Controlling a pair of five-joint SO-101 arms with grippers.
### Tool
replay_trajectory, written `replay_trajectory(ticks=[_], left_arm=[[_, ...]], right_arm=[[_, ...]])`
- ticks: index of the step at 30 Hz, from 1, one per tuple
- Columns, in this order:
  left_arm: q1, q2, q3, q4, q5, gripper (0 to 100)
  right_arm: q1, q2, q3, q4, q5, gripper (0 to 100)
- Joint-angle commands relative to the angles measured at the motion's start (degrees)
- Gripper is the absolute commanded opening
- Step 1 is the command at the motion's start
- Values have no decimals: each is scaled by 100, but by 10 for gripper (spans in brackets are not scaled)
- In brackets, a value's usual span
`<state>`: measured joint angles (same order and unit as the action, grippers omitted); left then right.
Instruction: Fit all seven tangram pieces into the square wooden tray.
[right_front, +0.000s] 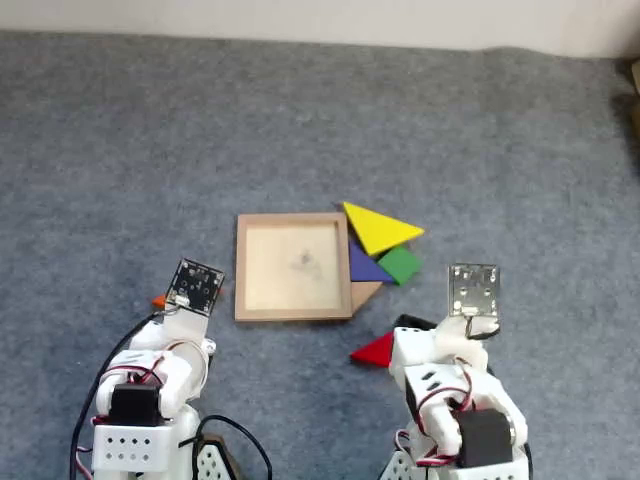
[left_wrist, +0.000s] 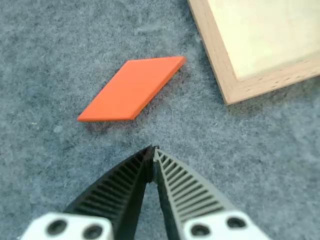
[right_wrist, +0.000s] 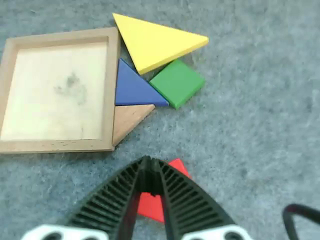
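The square wooden tray (right_front: 243, 268) lies bare inside at the table's middle, also seen as the tray (right_wrist: 109, 90) and its corner (left_wrist: 227, 85). Against its right side lie a yellow triangle (right_front: 378, 228) (right_wrist: 155, 42), a blue triangle (right_front: 364, 266) (right_wrist: 132, 87), a green square (right_front: 400, 264) (right_wrist: 177, 82) and a plain wooden triangle (right_front: 364, 292) (right_wrist: 127, 120). A red triangle (right_front: 374, 350) (right_wrist: 152, 202) lies partly under my shut right gripper (right_wrist: 150, 161). An orange parallelogram (left_wrist: 131, 88) (right_front: 158, 300) lies left of the tray, just ahead of my shut left gripper (left_wrist: 152, 150).
Grey carpet (right_front: 300, 120) covers the table all round. Both arm bases stand at the near edge, with cables trailing beside the left arm (right_front: 235, 430). A dark cable loop (right_wrist: 300, 222) sits near the right gripper.
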<state>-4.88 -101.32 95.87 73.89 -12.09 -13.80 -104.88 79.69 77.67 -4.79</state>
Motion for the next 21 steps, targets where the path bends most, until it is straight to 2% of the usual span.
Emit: replay_trajectory(ticks=[1, 11, 21], left_arm=[[84, -277, 136, 18, 44, 25], [84, -277, 136, 18, 44, 25], [84, -277, 136, 18, 44, 25]], right_arm=[[48, 22, -488, 127, 422, 5], [48, 435, -576, 84, 598, 5], [48, 4075, -2396, -84, 598, 4]])
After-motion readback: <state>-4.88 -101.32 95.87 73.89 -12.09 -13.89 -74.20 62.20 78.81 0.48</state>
